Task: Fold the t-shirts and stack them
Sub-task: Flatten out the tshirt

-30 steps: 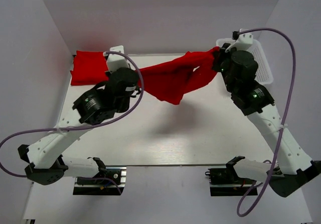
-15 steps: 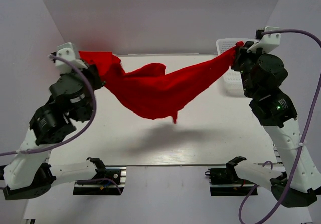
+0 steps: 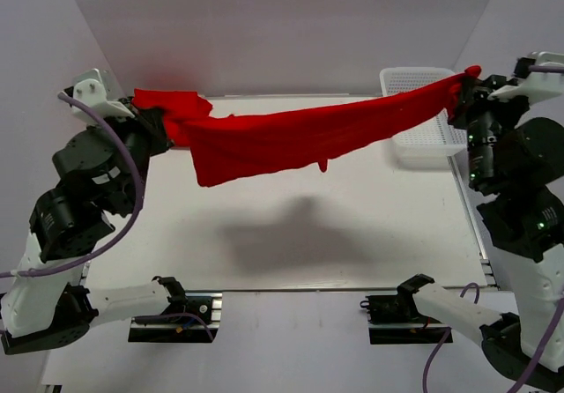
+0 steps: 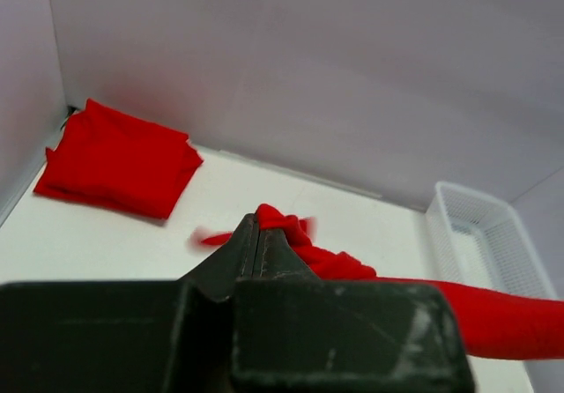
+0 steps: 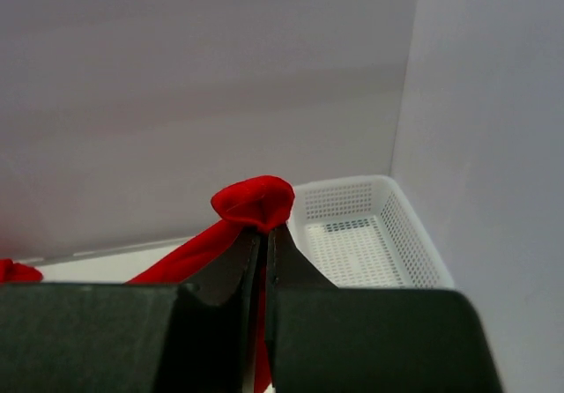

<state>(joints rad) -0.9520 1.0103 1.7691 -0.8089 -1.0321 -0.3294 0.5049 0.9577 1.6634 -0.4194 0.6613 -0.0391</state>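
Red cloth spans the whole workspace from where I sit: one stretched t-shirt (image 3: pixel 300 133) hangs in the air, pulled into a long band between the two arms. The left gripper (image 3: pixel 167 127) has it at the far left. The right gripper (image 3: pixel 460 95) has it at the far right, raised beside the white mesh basket (image 3: pixel 410 80). The band climbs slightly toward the right. Its loose lower part sags nearer the left end, and a small point of cloth dangles about mid-span. It hangs clear of the table (image 3: pixel 397 234), and its shadow (image 3: pixel 295 234) lies on the white surface below.

On the left wrist camera the jaws are pressed together with a bunch of red fabric pinched at their tips, and the shirt trails off to the right toward the basket. The right wrist camera shows the same: jaws closed tight, a rounded wad of red poking out above them, the basket just behind.

A second, folded t-shirt (image 4: pixel 119 159) lies flat in the far left corner of the table, well apart from the basket. From the top camera I can't cleanly separate it from the held end, since the left arm and the bunched cloth overlap it there. It may be one shirt or a small stack.
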